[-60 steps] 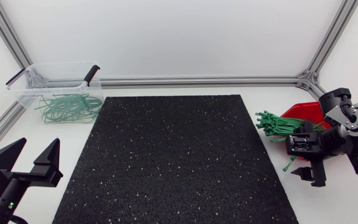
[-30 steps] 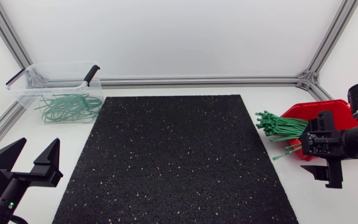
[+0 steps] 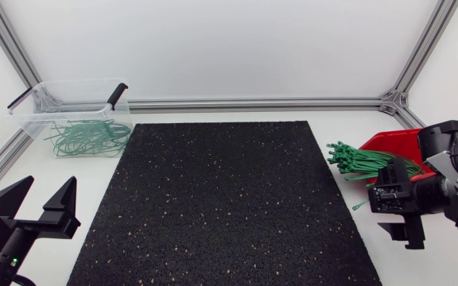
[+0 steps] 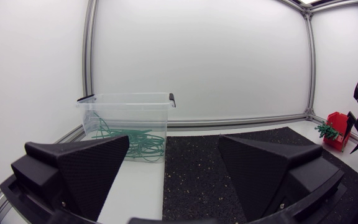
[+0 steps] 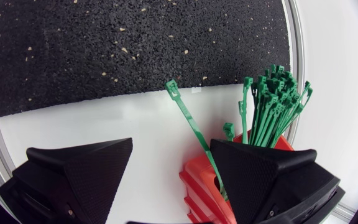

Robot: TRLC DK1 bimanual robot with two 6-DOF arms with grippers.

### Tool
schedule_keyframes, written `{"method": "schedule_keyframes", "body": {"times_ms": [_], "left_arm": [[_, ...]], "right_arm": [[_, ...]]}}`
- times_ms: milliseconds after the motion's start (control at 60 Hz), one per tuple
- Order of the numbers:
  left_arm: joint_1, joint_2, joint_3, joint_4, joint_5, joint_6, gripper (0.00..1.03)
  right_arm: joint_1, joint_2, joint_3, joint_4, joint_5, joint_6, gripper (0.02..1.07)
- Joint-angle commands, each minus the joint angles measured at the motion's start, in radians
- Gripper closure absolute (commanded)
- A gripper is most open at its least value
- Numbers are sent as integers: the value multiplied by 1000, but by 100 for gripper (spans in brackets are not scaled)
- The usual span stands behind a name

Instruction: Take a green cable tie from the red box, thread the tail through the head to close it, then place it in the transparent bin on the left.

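The right hand [image 5: 171,146] points down at the bench [image 3: 54,171]. Its two fingers are wide apart and it holds nothing. Its own finger hides part of the red box [image 5: 197,180] right under it. A loose green tie [image 5: 188,115] pokes out of that box and lies in the gap between the fingers, close to one of them. The near end of the tie goes behind that finger, so it is hard to tell if they touch. Just past that finger a bunch of green ties [image 5: 272,106] sticks out of the box. Ahead of the hand, past a strip of white bench, lies the black mat [image 5: 135,43].

Most of the left arm is cut off at the edge of the head view. The left hand [image 4: 174,143] is held well above the near corner of the bench. Its fingers are wide apart too, and nothing is in it. Well ahead of it, a bit to its left, stands the clear bin [image 4: 126,102] with closed ties [image 4: 135,140] inside. The red box is far off to its right, across the mat.
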Motion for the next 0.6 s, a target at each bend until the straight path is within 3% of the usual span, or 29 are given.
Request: {"method": "schedule_keyframes", "body": {"times_ms": [0, 217, 383, 450, 533, 583], "left_arm": [[0, -3, -39, -26, -4, -22, 3], [0, -3, -39, -26, -3, -20, 3], [-2, -1, -39, -27, -4, -20, 3], [-5, -1, -39, -27, -4, -22, 3], [-6, -1, -39, -27, -4, -20, 3], [-6, -1, -39, -27, -4, -22, 3]], "right_arm": [[16, 53, -14, 47, 17, -8, 16], [21, 151, 26, 136, 40, 14, 16], [22, 119, 8, 144, 54, 11, 17], [29, 80, -6, 138, 54, 9, 29], [47, 31, -29, 133, 54, 6, 57], [55, 17, -40, 135, 56, 3, 63]]}}
